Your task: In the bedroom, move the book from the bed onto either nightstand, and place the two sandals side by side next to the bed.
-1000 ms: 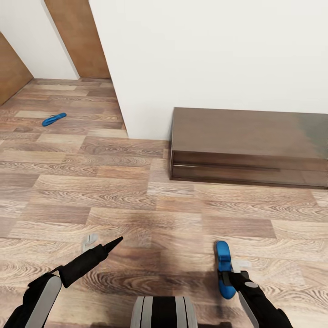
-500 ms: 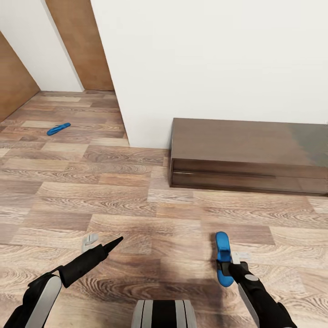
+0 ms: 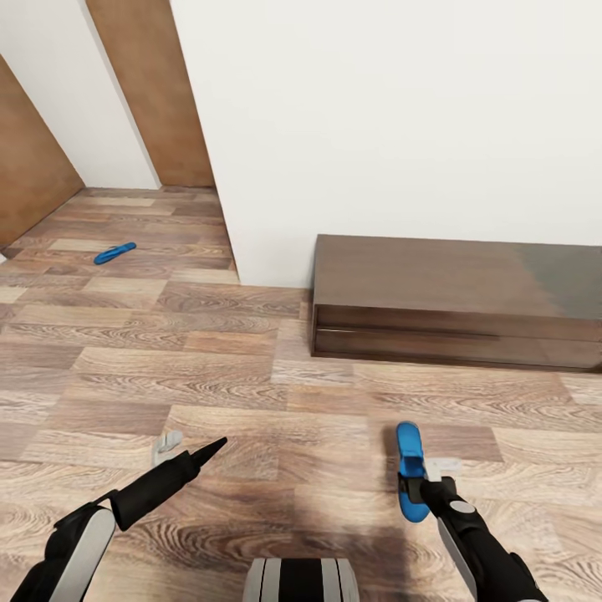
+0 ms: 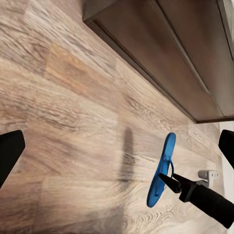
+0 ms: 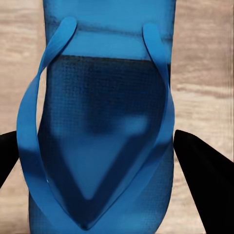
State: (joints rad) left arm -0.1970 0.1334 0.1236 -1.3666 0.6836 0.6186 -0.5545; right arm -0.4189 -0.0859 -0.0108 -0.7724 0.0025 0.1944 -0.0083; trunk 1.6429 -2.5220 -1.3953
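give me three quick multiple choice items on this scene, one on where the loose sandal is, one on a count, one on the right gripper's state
1. Where does the far sandal lie?
A. on the dark cabinet
B. on the wood floor, in the passage left of the white wall
C. in the left gripper

2. How many blue sandals show in the head view?
A. one
B. two
C. three

3. What is the right gripper doing?
A. hanging open over bare floor
B. closed on a book
C. holding the near sandal

Key: 1 B, it lies flat on the planks, far from both arms. 2 B, one far on the floor, one at the right gripper. 3 C, its fingers flank the sandal in the right wrist view, and the left wrist view shows it lifted off the floor.
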